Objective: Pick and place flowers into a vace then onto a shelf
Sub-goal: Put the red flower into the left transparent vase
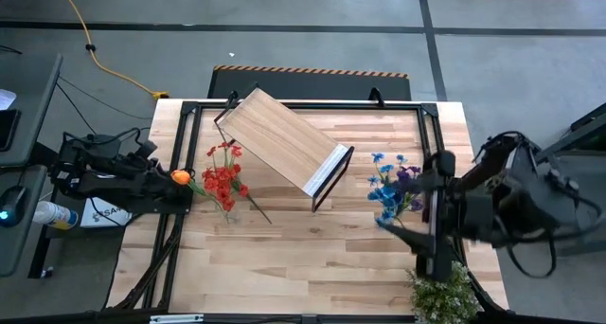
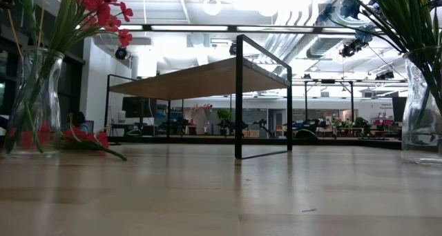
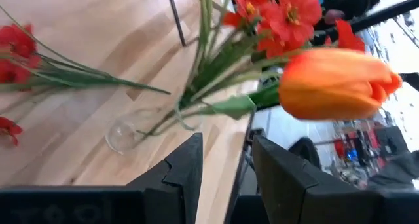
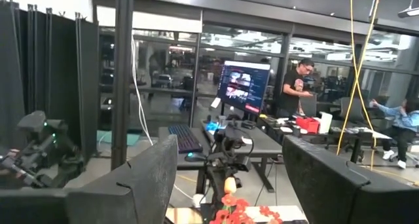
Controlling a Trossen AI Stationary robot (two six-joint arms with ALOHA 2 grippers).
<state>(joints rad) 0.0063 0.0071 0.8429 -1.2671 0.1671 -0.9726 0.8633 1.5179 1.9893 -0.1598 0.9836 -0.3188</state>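
Observation:
A glass vase on the table's left part holds red sprays and an orange tulip, which leans out toward my left gripper. That gripper waits at the left edge, open, its fingers short of the bloom. One more red spray lies flat beside the vase. A second vase at the right holds blue and purple blooms. The shelf stands on its black legs at the far middle. My right gripper hangs raised over the right side, open, with nothing between its fingers.
A bushy green plant stands at the near right corner. A black metal frame runs around the table. Bare wood lies between the two vases in front of the shelf. People are at desks in the room beyond.

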